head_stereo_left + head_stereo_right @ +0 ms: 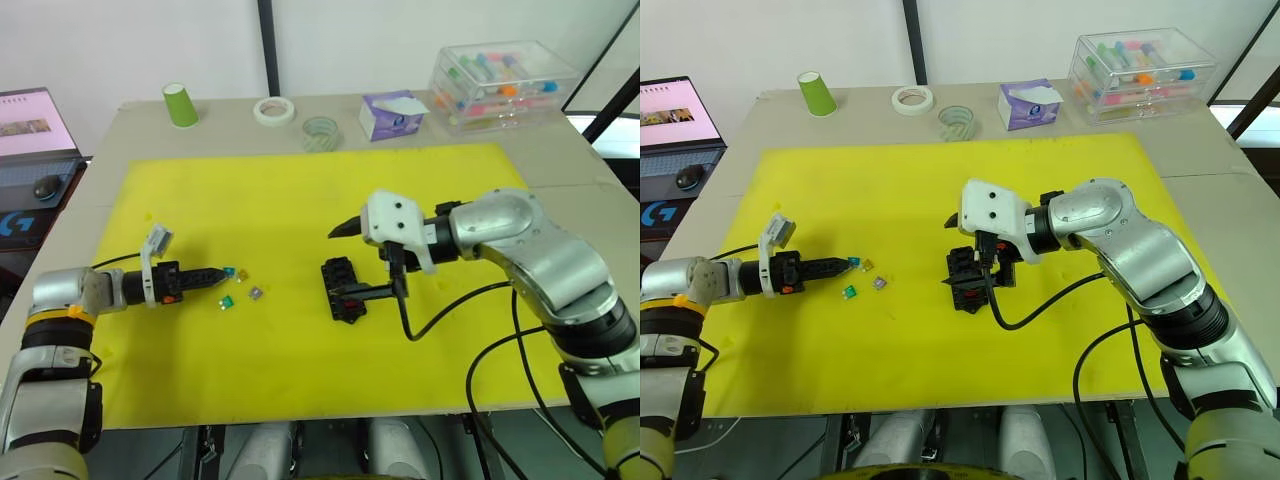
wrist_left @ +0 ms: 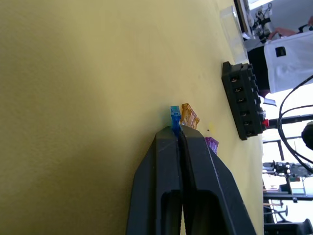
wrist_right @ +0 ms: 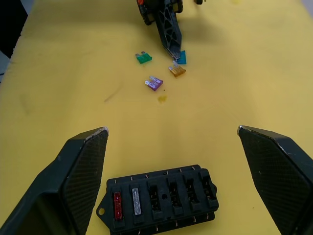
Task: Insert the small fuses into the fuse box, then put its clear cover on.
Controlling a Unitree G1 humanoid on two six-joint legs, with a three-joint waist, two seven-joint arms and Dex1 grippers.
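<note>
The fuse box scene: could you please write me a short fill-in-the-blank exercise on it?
1. The left claw is shut on the ___ fuse.
2. The fuse box holds ___ fuses.
3. The right claw is ___, over the box.
4. Farthest from the amber fuse lies the ___ one.

Missing: blue; two; open; green
</note>
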